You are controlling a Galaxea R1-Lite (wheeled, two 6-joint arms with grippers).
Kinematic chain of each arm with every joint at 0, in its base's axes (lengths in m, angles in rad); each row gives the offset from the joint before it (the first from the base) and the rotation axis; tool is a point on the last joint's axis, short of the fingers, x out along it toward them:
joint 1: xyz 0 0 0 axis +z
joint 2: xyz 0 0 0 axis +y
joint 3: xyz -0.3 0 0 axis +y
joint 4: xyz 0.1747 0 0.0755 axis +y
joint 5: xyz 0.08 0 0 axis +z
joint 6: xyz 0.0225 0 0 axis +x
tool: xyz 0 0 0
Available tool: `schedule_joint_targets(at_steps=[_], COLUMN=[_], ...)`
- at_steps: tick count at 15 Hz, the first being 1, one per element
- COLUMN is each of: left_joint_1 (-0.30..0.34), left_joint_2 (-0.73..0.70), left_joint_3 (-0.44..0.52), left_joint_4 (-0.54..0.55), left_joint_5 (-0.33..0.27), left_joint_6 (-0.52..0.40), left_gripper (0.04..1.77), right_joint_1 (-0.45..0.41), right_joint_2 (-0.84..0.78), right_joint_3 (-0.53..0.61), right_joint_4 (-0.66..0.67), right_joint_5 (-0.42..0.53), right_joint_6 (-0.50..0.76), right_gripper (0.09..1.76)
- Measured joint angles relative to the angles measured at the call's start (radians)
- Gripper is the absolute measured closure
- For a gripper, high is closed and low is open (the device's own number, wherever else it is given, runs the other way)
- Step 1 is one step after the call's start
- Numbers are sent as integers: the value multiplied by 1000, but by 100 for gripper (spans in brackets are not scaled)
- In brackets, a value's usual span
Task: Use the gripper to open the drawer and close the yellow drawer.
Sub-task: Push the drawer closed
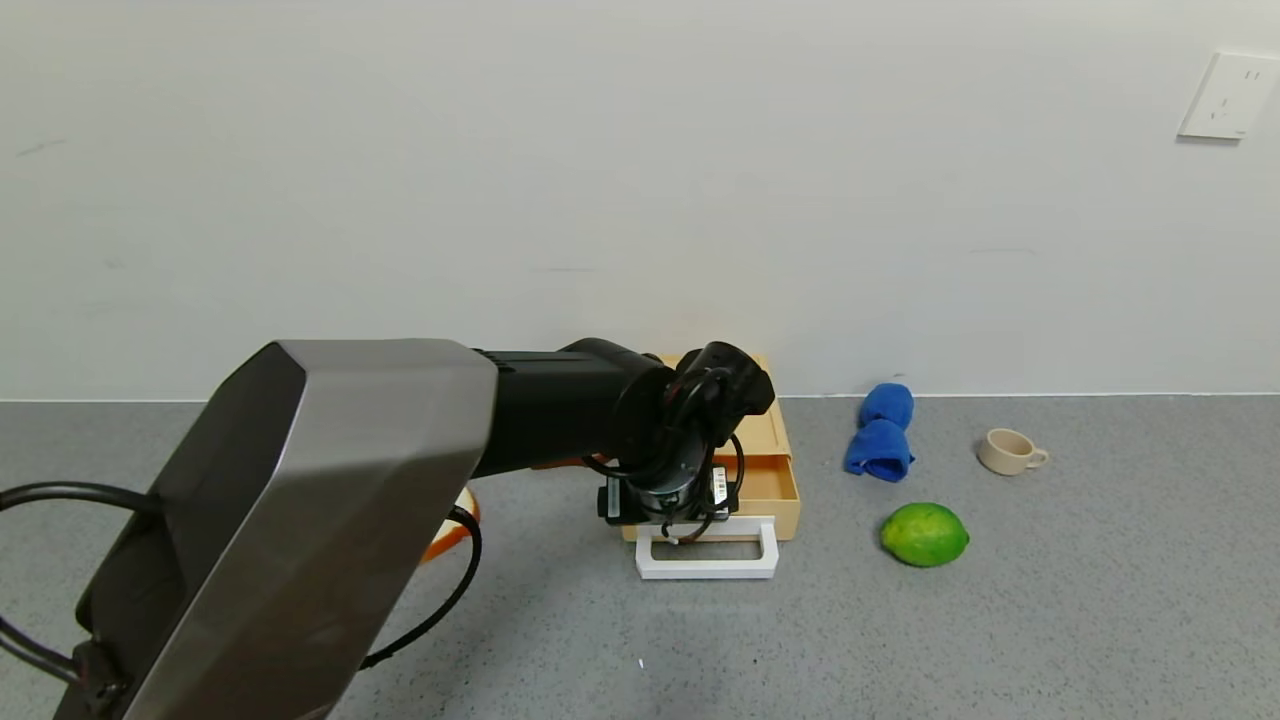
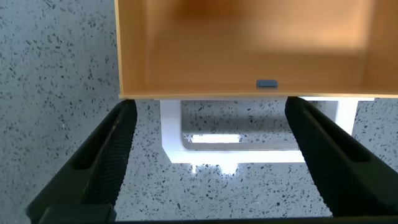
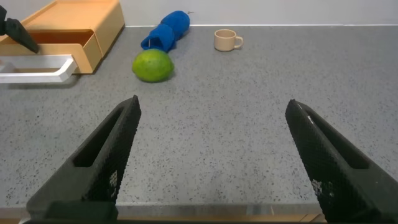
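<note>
Head view showed a grey speckled counter (image 1: 1050,620) running back to a plain white wall (image 1: 640,180), with a white wall socket (image 1: 1228,96) high on the wall, far to the right of the drawer. The drawer (image 1: 765,485) sat pulled partway out of its pale yellow box (image 1: 770,425), which stood against the wall; the white loop handle (image 1: 707,560) lay in front of the drawer on the near side.

The left hand (image 1: 672,528) hung over the drawer's front edge, just above the handle. From the left wrist view its fingers (image 2: 102,165) were spread wide, one beside the handle (image 2: 239,152) and one over it, touching nothing, with the open drawer (image 2: 249,50) just beyond them.

To the right of the drawer lay a rolled blue cloth (image 1: 882,432), a green lime (image 1: 924,534) and, farther right, a small beige cup (image 1: 1010,451), all apart from one another. An orange rim (image 1: 452,535) peeked out from under the arm, left of the drawer.

The right hand (image 3: 214,158) was held low over bare counter, well to the right of the drawer, its fingers (image 3: 339,165) spread and empty. Counter nearer than the drawer lay open.
</note>
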Motion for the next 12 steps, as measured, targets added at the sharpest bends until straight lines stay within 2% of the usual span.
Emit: schedule_joint_targets(at_steps=[7, 12], left_joint_1=[31, 56], left_joint_2=[5, 22], left_joint_3=[0, -1], left_joint_4=[-62, -160], left_joint_5=[0, 1], left_joint_6=[44, 90], left_gripper=[9, 9], right_joint_1=[0, 0], right_joint_2=[0, 0], right_joint_3=[0, 0], right_joint_4=[0, 0], right_joint_5=[0, 0], right_joint_6=[0, 0], right_gripper=[14, 14])
